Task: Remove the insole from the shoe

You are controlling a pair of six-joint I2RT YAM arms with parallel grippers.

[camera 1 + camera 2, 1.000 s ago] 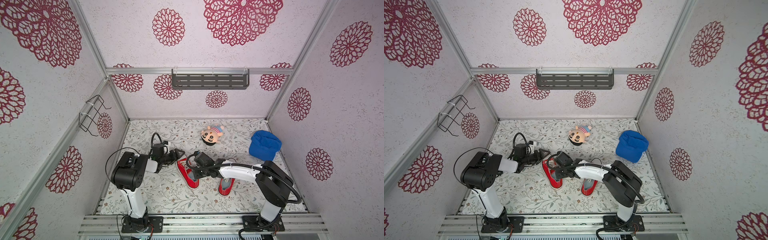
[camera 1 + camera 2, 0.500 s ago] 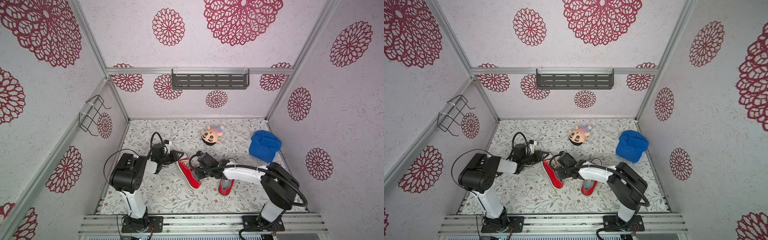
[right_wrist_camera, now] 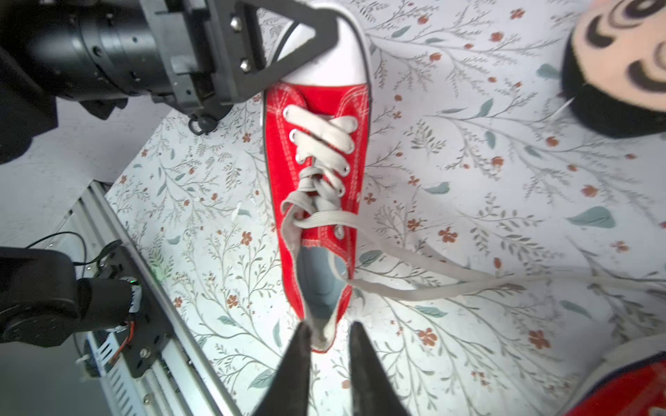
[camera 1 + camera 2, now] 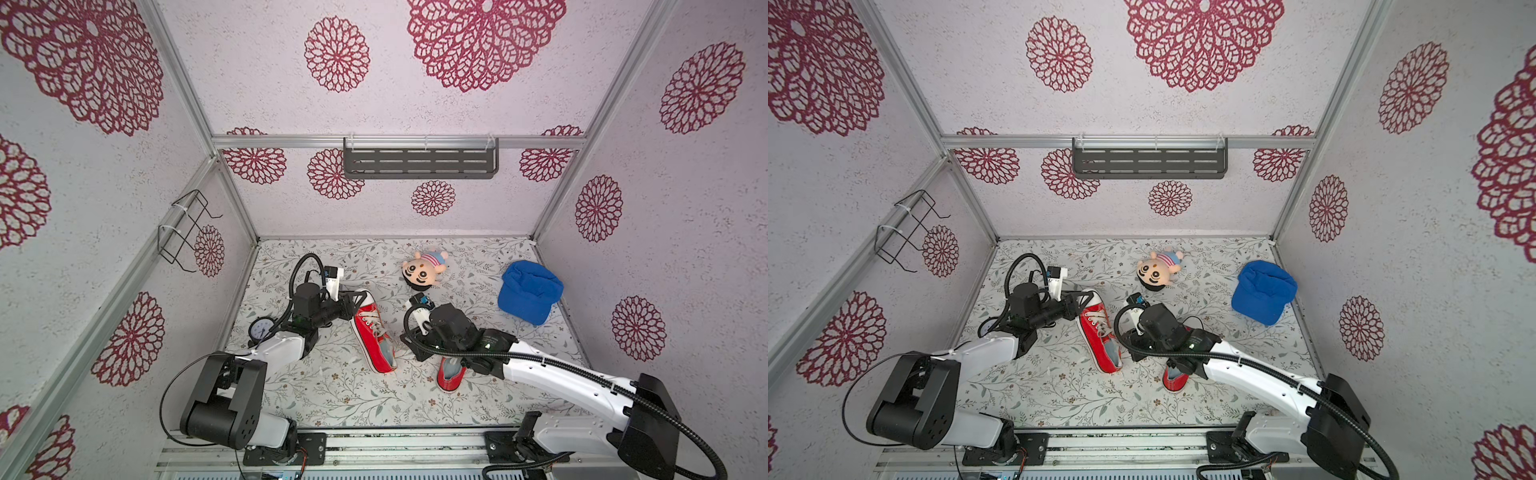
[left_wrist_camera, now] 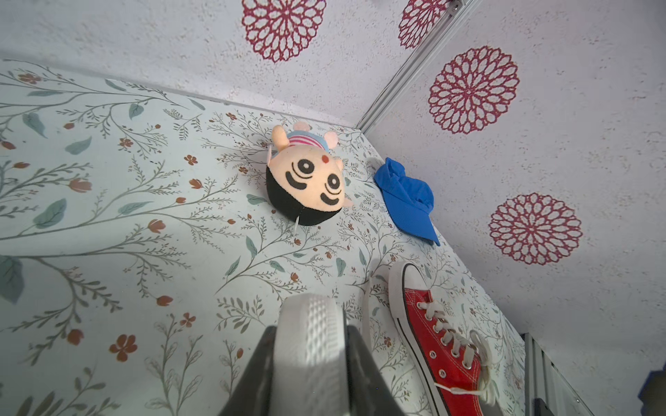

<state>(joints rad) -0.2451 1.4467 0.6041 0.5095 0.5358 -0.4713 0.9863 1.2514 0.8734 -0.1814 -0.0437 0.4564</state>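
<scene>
Holding the shoe by its toe as the right hand settles at the heel.
The insole is not out yet and shows grey-blue in the opening just ahead of the right hand's tips. The left hand, wide a second ago, has clamped on the white toe cap, so the shoe's toe is now held above the counter. The right hand has spread and narrowed again, and its jaws now stand narrow with the tips just short of the heel. They pinch neither rim nor insole yet. By my reading, the pull has not begun.
</scene>
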